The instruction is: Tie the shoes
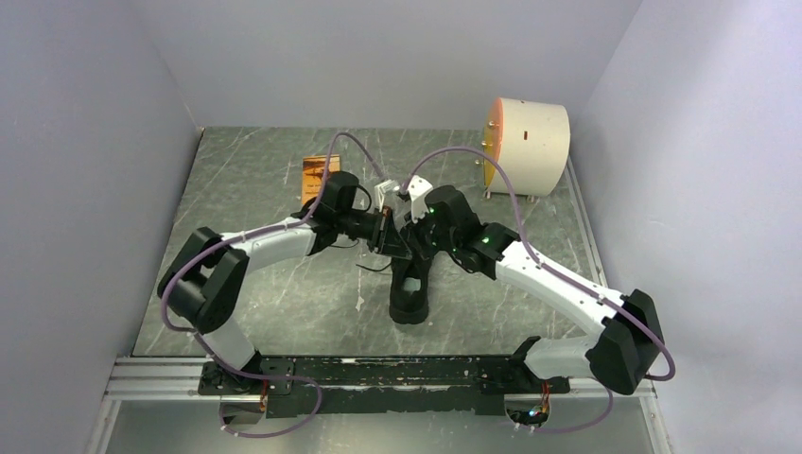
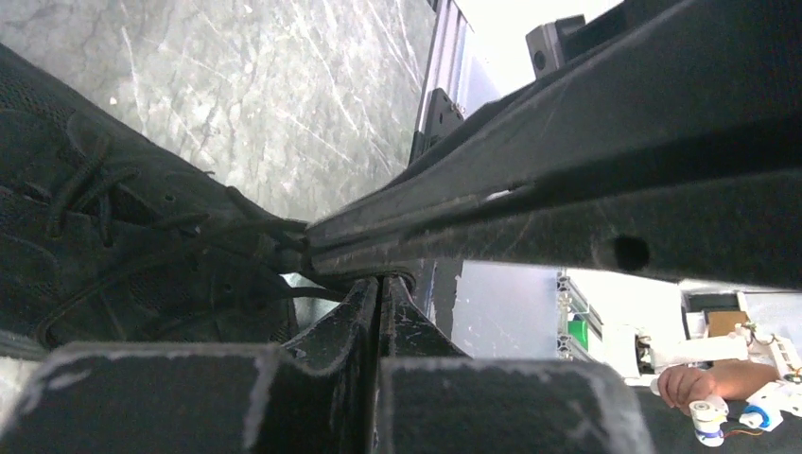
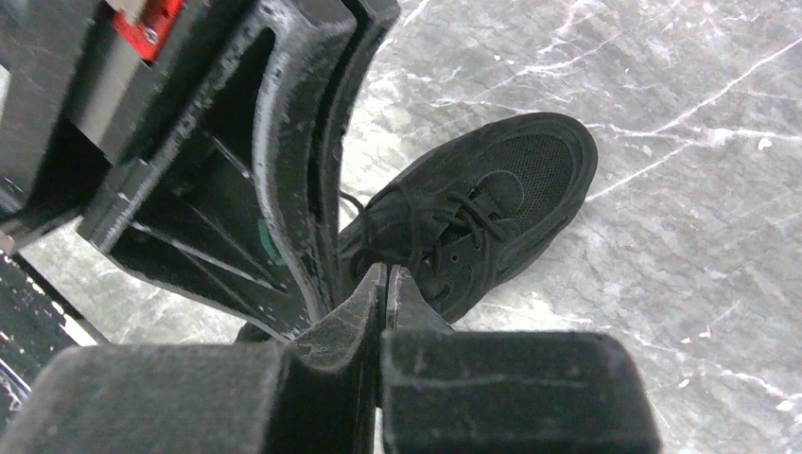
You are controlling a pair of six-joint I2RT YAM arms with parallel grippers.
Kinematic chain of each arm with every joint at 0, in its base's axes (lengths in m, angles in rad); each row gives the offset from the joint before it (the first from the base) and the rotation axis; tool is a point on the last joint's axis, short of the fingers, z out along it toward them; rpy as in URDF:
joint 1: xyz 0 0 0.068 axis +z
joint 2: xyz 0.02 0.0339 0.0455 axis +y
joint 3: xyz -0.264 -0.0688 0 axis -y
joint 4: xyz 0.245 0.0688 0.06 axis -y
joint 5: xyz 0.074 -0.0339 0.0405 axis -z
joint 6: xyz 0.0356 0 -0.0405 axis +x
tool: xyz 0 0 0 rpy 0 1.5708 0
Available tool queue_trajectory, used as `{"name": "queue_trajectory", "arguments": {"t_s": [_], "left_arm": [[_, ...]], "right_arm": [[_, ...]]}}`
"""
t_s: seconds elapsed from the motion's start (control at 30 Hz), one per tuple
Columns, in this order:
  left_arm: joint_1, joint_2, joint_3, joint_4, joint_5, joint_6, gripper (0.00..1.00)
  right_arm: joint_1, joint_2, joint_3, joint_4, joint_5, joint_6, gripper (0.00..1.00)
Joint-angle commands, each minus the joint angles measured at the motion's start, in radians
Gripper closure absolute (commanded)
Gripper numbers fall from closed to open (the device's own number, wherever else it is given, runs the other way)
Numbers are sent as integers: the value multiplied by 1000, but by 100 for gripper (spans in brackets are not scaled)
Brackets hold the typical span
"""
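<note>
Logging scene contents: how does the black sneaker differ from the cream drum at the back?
The black low-top knit sneaker is dark, long and low; the cream cylindrical drum is pale, round and looks bulkier. The sneaker sits mid-table; the drum lies on its side in the far right corner. The sneaker is black outside with a pale patch on the insole; the drum has an orange-rimmed end face. Both rest on the grey marbled table.

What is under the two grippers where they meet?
The black sneaker lies on the table below the shut left gripper and right gripper. Overhead, they cover its far end; whether either pinches a lace cannot be seen.
</note>
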Motion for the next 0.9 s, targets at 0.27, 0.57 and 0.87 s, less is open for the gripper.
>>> {"name": "queue_trajectory", "arguments": {"t_s": [0.27,0.57,0.87], "left_arm": [[-13,190,-53,517,123,-338,95],[-1,206,-13,323,94,-216,95],[2,229,29,206,115,-149,95]], "right_arm": [[-77,93,136,-113,-145,141,97],[-165,36,126,-279,-174,175,51],[-243,-164,-57,-53,-230,-72,46]]}}
